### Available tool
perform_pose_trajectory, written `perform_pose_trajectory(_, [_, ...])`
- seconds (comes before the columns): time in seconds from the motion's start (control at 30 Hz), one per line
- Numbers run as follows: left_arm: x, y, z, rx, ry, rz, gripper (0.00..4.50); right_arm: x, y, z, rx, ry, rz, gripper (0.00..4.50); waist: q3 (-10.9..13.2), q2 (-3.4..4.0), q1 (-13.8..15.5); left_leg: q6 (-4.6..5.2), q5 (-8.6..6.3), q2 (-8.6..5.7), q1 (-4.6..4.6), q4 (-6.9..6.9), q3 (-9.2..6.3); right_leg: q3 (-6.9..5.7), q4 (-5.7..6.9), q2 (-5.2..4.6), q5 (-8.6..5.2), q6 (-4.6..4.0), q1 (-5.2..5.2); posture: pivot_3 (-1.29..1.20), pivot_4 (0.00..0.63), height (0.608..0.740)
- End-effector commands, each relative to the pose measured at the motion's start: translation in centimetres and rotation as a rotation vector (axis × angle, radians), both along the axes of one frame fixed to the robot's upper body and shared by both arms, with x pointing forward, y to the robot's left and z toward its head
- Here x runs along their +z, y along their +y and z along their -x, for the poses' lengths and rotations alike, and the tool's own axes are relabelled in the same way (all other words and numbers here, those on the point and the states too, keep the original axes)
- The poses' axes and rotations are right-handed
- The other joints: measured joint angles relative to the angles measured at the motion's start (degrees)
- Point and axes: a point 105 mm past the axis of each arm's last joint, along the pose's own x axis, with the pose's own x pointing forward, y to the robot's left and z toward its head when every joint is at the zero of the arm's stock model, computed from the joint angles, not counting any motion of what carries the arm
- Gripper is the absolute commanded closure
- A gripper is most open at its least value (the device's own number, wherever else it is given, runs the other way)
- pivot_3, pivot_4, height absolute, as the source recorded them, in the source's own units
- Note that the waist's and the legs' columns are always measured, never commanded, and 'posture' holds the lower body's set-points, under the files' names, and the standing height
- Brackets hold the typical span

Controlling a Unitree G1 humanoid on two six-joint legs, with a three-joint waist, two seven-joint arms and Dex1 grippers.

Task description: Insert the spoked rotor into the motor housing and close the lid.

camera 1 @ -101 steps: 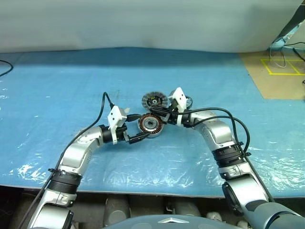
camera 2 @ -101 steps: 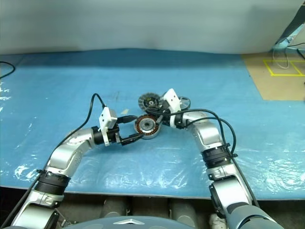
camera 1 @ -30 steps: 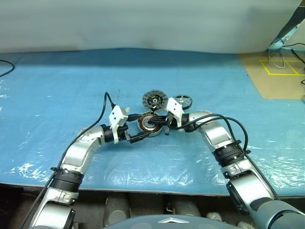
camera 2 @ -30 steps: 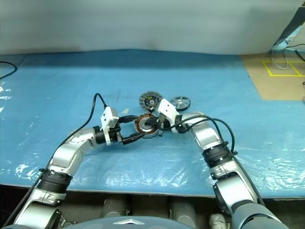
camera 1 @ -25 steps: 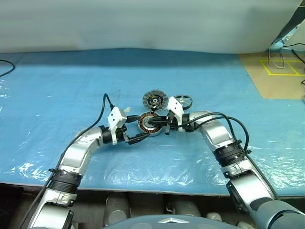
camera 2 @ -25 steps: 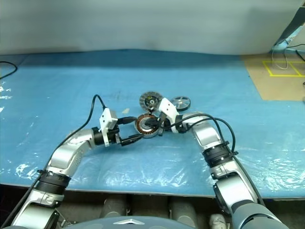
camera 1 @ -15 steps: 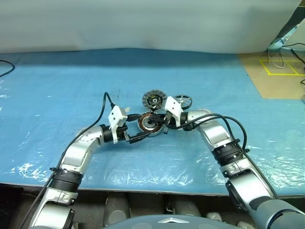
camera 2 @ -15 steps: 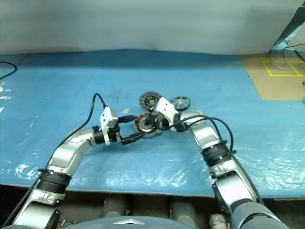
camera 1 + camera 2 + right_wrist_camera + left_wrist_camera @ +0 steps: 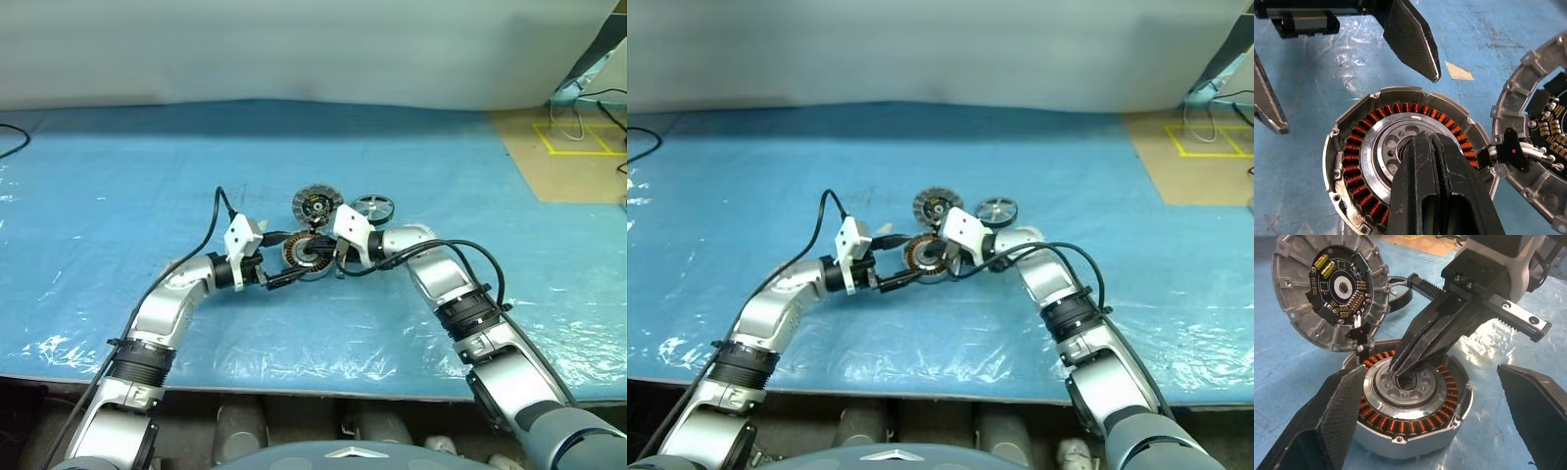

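Seating check at housing [image 9: 1413, 404] bore
Keep right gripper [image 9: 1400, 367] shut (empty), tips centred; left gripper [image 9: 1420, 431] wide, bracketing walls; rotor [image 9: 373, 207] unfitted.

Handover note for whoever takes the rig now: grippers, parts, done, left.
Left gripper: open, fingers on either side of the motor housing, not clamping it.
Right gripper: shut, empty, tip down in the housing's centre hole.
Motor housing sits on the blue sheet, copper windings exposed, no rotor inside.
Lid is open, circuit-board face showing, propped at the housing's far rim and wired to it.
Spoked rotor lies flat on the sheet just right of the lid, untouched.
Done: nothing inserted yet.
Left: pick up the rotor, seat it in the housing, close the lid.
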Motion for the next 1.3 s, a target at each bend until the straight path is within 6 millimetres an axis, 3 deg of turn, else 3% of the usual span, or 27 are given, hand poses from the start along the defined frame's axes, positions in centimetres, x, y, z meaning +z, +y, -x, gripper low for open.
perform_pose_trajectory(0.03, [0.5, 0.1, 0.1, -0.004, -0.034, 0.014, 0.00, -2.3, -0.8, 0.0, -0.030, 0.039, 0.078, 4.46, 0.00, 0.00, 0.00, 0.02, -0.02, 0.00, 0.16, 0.00, 0.00, 0.01, 0.00, 0.00, 0.00, 0.00, 0.15, 0.00, 0.150, 0.740])
perform_pose_trajectory(0.17, [0.7, -0.2, 0.5, -0.007, -0.040, 0.016, 0.00, -3.1, -1.1, 0.0, -0.039, 0.074, 0.116, 4.46, 0.00, 0.00, 0.02, 0.11, -0.09, 0.02, 0.52, -0.01, 0.00, 0.02, -0.04, -0.02, -0.01, 0.01, 0.57, 0.00, 0.150, 0.740])
perform_pose_trajectory(0.3, [1.6, -1.1, 0.9, -0.011, -0.051, 0.025, 0.00, -3.5, -0.5, 0.8, -0.103, 0.331, -0.023, 4.46, 0.00, -0.01, -0.01, 0.11, -0.09, 0.04, 0.56, -0.01, -0.01, 0.05, -0.04, -0.04, -0.01, 0.01, 0.66, 0.00, 0.150, 0.740])
perform_pose_trajectory(0.53, [2.4, -1.3, 0.4, 0.002, -0.051, 0.024, 0.00, -6.9, -2.0, 2.4, -0.223, 0.575, 0.023, 4.46, -0.19, 0.07, 0.09, 0.10, -0.09, 0.04, 0.56, -0.32, -0.01, 0.06, -0.20, -0.04, -0.03, 0.01, 0.71, 0.00, 0.150, 0.740])
perform_pose_trajectory(0.9, [4.1, -1.9, 0.8, -0.009, -0.060, 0.027, 0.00, -9.5, -2.6, 3.2, -0.341, 0.610, 0.216, 4.46, -0.77, 0.17, 0.04, 0.10, -0.09, -0.04, 1.00, -0.66, 0.02, 0.10, -0.32, -0.12, -0.24, 0.31, 1.06, 0.00, 0.150, 0.740])
perform_pose_trajectory(1.07, [4.6, -1.7, 0.5, -0.006, -0.056, 0.025, 0.00, -8.6, -2.8, 2.7, -0.379, 0.630, 0.190, 4.46, -1.08, 0.25, 0.06, 0.09, -0.10, -0.07, 1.44, -0.82, 0.01, 0.14, -0.33, -0.14, -0.53, 0.65, 1.41, 0.00, 0.150, 0.740])
perform_pose_trajectory(1.3, [3.4, -0.9, -0.1, 0.002, -0.041, 0.017, 0.00, -8.7, -4.1, 2.3, -0.372, 0.559, 0.243, 4.46, -1.40, 0.30, 0.13, 0.09, -0.11, -0.14, 1.47, -0.97, -0.02, 0.16, -0.52, -0.18, -0.59, 0.74, 1.49, 0.00, 0.150, 0.740])
